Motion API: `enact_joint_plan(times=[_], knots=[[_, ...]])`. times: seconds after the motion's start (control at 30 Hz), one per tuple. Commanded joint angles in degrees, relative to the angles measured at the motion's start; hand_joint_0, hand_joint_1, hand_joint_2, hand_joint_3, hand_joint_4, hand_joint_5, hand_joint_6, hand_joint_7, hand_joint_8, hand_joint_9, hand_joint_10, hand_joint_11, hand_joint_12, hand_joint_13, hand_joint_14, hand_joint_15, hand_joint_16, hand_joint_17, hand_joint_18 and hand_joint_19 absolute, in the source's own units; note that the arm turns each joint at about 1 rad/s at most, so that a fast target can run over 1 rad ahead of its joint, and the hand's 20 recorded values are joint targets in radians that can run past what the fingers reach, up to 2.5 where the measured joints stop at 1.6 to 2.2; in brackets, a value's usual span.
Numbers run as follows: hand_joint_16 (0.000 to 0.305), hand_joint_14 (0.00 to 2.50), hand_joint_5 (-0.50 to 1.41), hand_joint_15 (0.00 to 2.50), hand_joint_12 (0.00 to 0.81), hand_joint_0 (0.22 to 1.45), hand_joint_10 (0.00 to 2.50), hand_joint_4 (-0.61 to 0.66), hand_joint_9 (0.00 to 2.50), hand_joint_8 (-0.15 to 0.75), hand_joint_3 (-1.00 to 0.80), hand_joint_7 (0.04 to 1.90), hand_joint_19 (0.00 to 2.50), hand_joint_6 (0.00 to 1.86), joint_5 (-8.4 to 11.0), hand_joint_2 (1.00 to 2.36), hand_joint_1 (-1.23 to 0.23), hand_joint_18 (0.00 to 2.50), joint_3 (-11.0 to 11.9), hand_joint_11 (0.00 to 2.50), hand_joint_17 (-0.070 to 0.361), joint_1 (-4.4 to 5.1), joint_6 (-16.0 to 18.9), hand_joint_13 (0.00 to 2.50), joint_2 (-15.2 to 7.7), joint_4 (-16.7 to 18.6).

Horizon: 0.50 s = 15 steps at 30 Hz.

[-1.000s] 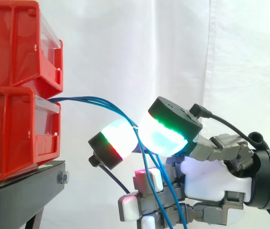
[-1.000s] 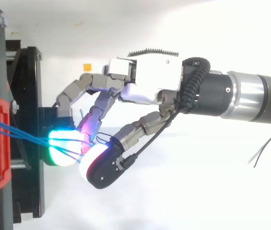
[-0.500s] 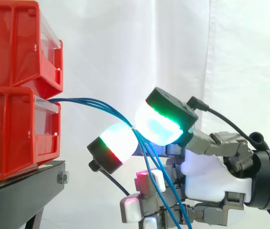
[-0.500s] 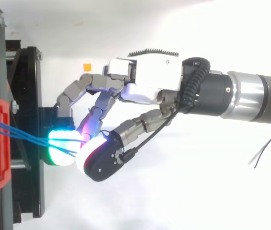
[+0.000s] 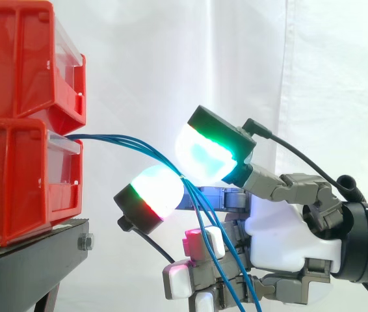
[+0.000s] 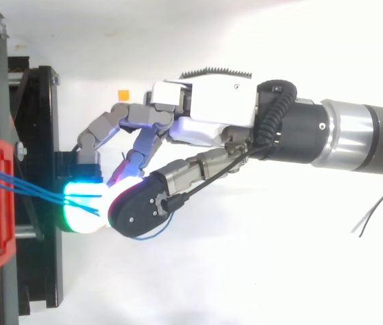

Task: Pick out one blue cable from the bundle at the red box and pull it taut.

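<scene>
Fingers (image 5: 207, 153) of hand (image 5: 285, 244) curled, glowing pads pinched on blue cables (image 5: 112, 138) near red box (image 5: 15, 182) on black stand (image 5: 28, 260). Several strands caught, seemingly none singled out. Slack, curving downward past palm; pulling taut not yet done.

Red bins (image 5: 15, 169) on a black stand (image 5: 21, 263) (white curtain (image 5: 171, 58) behind) trail blue cables (image 5: 132, 142).
</scene>
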Motion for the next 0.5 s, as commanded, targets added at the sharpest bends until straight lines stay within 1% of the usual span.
enact_joint_plan(times=[0.0, 0.17, 0.3, 0.47], knots=[[0.043, 0.02, -0.08, 0.51, 0.321, 0.60, 0.03, -0.03, 1.20, 0.316, -0.37, 0.84, 0.64, 0.90, 0.00, 1.01, -0.68, 0.94, 0.0, 0.78, 0.096, 0.07, 0.0, 0.99, 0.0, -0.1], [0.043, 0.02, -0.08, 0.51, 0.321, 0.61, 0.03, -0.02, 1.21, 0.321, -0.30, 0.89, 0.63, 0.90, 0.00, 1.02, -0.75, 0.94, 0.0, 0.79, 0.096, 0.07, -0.1, 0.99, 0.0, -0.3], [0.042, 0.02, -0.08, 0.52, 0.320, 0.63, 0.03, -0.01, 1.19, 0.320, -0.30, 0.85, 0.63, 0.91, 0.09, 1.02, -0.81, 0.94, 0.0, 0.78, 0.096, 0.33, -0.3, 0.99, 0.0, -1.6], [0.042, 0.02, -0.09, 0.51, 0.321, 0.66, 0.03, -0.05, 1.17, 0.319, -0.31, 0.85, 0.63, 0.92, 0.09, 1.02, -0.83, 0.94, 0.0, 0.79, 0.095, 0.33, -0.1, 0.98, 0.0, -2.2]])
